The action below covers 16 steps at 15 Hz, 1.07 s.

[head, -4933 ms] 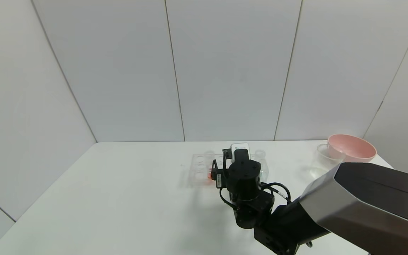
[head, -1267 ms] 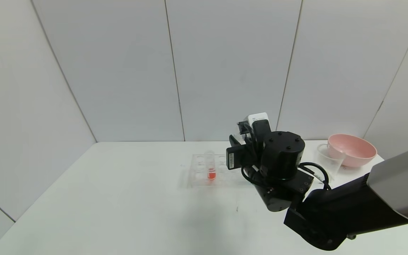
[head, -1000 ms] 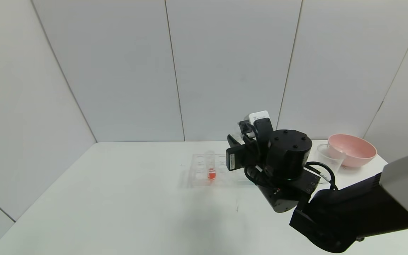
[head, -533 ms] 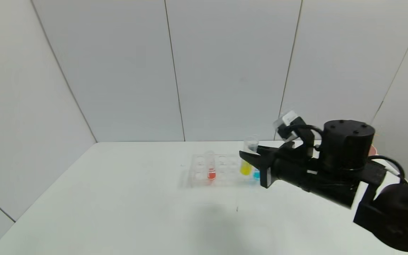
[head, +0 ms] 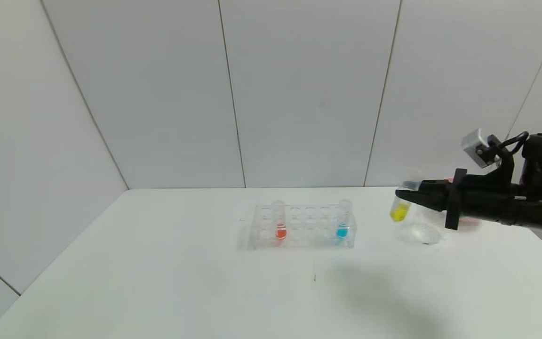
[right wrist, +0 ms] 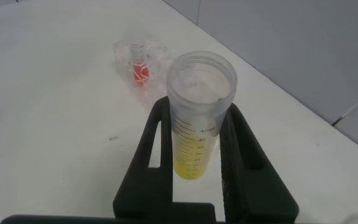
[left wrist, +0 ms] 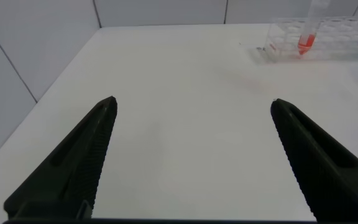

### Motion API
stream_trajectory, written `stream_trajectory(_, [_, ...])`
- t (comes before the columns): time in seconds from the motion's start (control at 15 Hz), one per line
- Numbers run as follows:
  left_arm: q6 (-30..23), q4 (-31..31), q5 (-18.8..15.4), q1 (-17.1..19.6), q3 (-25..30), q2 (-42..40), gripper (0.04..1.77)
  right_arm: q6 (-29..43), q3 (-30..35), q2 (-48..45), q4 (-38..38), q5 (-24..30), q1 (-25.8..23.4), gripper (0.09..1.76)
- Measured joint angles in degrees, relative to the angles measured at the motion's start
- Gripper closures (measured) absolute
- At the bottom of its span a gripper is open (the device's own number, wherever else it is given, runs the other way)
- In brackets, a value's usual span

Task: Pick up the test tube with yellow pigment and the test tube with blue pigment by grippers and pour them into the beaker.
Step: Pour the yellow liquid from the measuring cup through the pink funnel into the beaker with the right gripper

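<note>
Your right gripper (head: pixel 405 194) is pinched on the test tube with yellow pigment (head: pixel 402 203) — long axis near upright, mouth up. The beaker (head: pixel 422 227) sits just below it, toward the arm — tip that way.

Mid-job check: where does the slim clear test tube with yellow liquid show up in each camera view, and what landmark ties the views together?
Head view: the slim clear test tube with yellow liquid is at right, tilted, clamped in the right gripper beside the small clear beaker.
Left wrist view: not in it.
Right wrist view: centre, upright between the black fingers.
Shared landmark: the clear tube rack holding the orange-red tube.
</note>
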Motion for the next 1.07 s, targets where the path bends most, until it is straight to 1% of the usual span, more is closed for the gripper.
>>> stream_trajectory(0.13, [0.0, 0.0, 0.0, 0.0, 0.0, 0.0, 0.05, -4.4, -5.4, 0.9, 9.3, 2.9, -4.2, 1.35])
stream_trajectory(0.2, [0.0, 0.0, 0.0, 0.0, 0.0, 0.0, 0.05, -7.6, -8.8, 1.6, 15.2, 4.1, -6.2, 1.35])
stream_trajectory(0.4, [0.0, 0.0, 0.0, 0.0, 0.0, 0.0, 0.05, -20.9, -19.1, 4.4, 32.7, 6.5, -11.3, 1.35])
stream_trajectory(0.47, [0.0, 0.0, 0.0, 0.0, 0.0, 0.0, 0.05, -23.9, -22.3, 5.4, 37.3, 6.8, -12.7, 1.35])
stream_trajectory(0.67, [0.0, 0.0, 0.0, 0.0, 0.0, 0.0, 0.05, -28.1, -31.5, 8.7, 45.3, 6.9, -15.8, 1.35])
stream_trajectory(0.8, [0.0, 0.0, 0.0, 0.0, 0.0, 0.0, 0.05, -30.1, -37.9, 11.0, 51.2, 5.9, -17.1, 1.35])
stream_trajectory(0.93, [0.0, 0.0, 0.0, 0.0, 0.0, 0.0, 0.05, -33.8, -44.8, 13.3, 58.8, 3.3, -18.0, 1.35])
stream_trajectory(1.07, [0.0, 0.0, 0.0, 0.0, 0.0, 0.0, 0.05, -42.1, -51.9, 16.1, 67.9, -1.0, -19.3, 1.35])
